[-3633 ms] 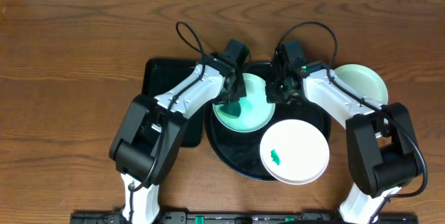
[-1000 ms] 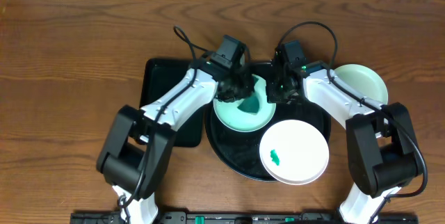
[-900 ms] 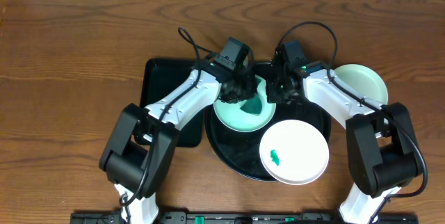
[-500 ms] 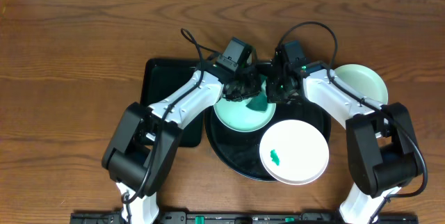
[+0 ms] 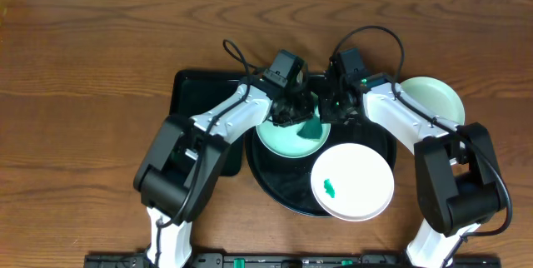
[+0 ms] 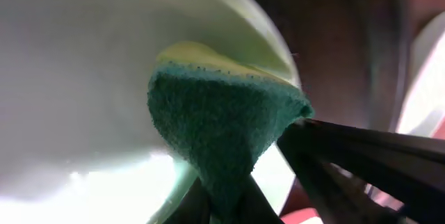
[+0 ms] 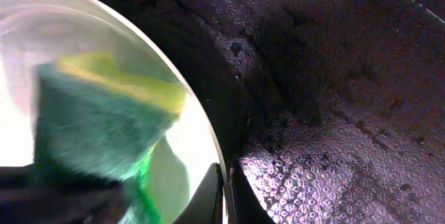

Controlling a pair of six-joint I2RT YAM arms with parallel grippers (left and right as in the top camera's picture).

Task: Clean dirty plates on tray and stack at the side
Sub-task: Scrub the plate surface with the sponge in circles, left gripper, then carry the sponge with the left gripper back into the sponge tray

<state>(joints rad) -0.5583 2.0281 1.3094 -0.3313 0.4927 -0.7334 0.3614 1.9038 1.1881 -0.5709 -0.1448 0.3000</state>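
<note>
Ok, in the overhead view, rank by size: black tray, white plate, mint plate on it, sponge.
1. black tray
2. white plate, looks slightly bigger than the next
3. mint plate, partly hidden, so that gap is unsure
4. sponge

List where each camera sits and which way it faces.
Overhead: above the table, facing straight down; shows both arms, left gripper and right gripper over the tray.
Left wrist: faces along its fingers at the sponge on the mint plate.
Right wrist: faces along its fingers at that plate's rim.
Wrist views share sponge and plate.
</note>
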